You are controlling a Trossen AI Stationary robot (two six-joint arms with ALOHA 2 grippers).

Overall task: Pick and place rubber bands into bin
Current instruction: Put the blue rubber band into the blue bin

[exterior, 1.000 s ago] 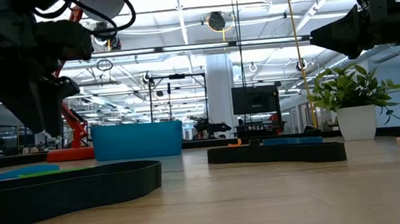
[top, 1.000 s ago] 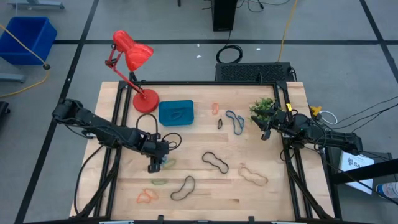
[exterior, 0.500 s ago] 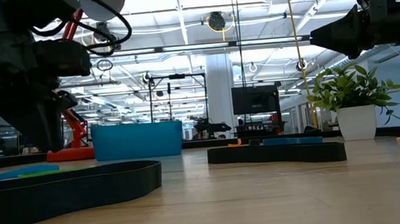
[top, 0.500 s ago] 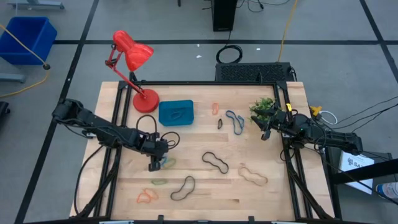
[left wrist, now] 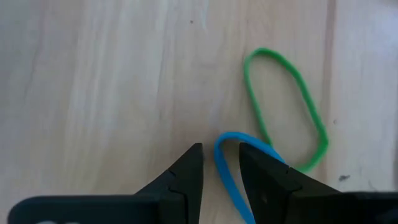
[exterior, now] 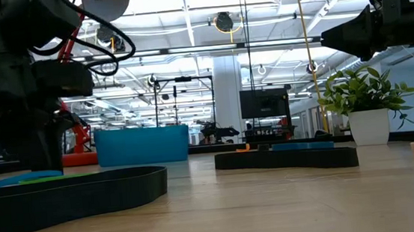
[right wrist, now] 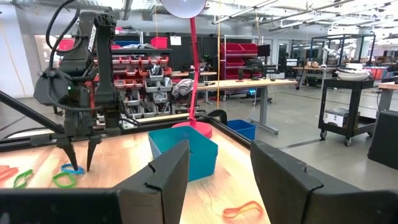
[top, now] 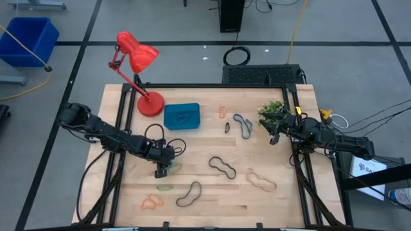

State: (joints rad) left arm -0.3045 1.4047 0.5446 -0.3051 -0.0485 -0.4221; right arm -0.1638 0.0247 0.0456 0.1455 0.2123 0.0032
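My left gripper (left wrist: 221,163) stands over a blue band (left wrist: 231,169), fingers slightly parted, on the wooden table (top: 282,199).

Through the left wrist camera I see one side of the blue band running up between the two fingertips (left wrist: 194,155), which straddle it without pinching, tips at the tabletop. A green band (left wrist: 287,106) lies just beside it, overlapping the blue one at one end. From above, my left gripper (top: 161,171) points down left of the table's middle, with the bin (top: 182,117) farther back beside the red lamp (top: 137,59). More bands lie scattered: a black one (top: 222,166) at centre, a tan one (top: 261,180) to its right, an orange one (top: 151,203) at the front edge. My right gripper (top: 274,137) waits near the plant (top: 272,111), fingers partly open.
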